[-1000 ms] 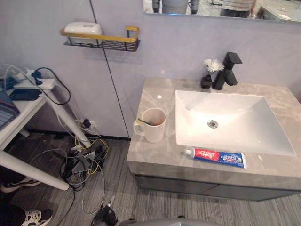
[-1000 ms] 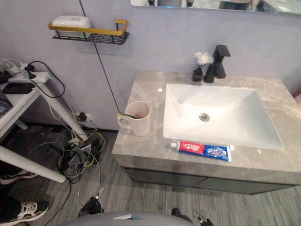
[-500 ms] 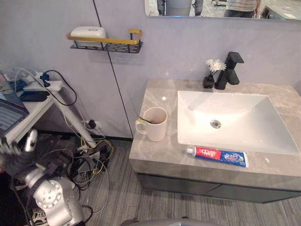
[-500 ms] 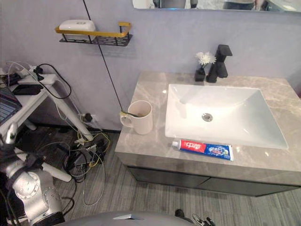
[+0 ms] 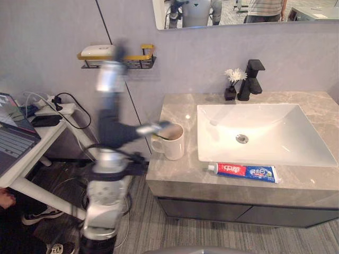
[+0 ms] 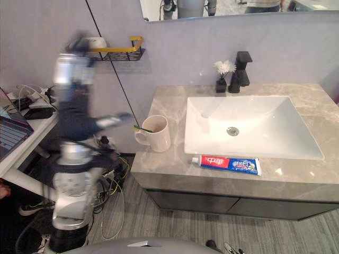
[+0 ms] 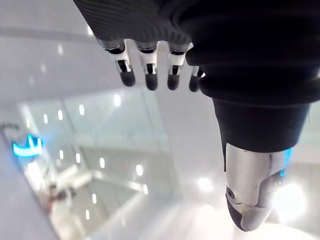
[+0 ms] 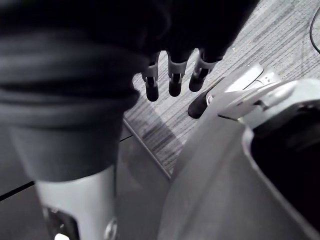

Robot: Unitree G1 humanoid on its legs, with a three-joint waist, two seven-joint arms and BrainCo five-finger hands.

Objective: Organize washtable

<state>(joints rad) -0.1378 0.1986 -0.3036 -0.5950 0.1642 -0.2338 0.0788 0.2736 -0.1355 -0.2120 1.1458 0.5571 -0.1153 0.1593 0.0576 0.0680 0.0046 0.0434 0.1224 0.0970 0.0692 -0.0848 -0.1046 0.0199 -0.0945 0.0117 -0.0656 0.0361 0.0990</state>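
My left hand [image 5: 112,129] has just swung up from low at my side, fingers straight and spread, thumb out, empty, short of the mug [image 5: 172,143]. My right hand [image 8: 172,75] hangs with its fingers slack. Nothing is tidied yet: the toothpaste [image 5: 246,171] lies along the front edge of the counter [image 5: 177,177], and the toothbrush [image 6: 144,128] leans in the mug beside the sink [image 5: 275,145]. Beyond are the faucet [image 5: 253,76] and the wall shelf [image 5: 135,59].

I see a polished, marble-look counter [image 5: 177,172], a glossy white sink [image 5: 286,132], a matt black tap [image 5: 252,79], and a smooth cream mug [image 5: 174,145].
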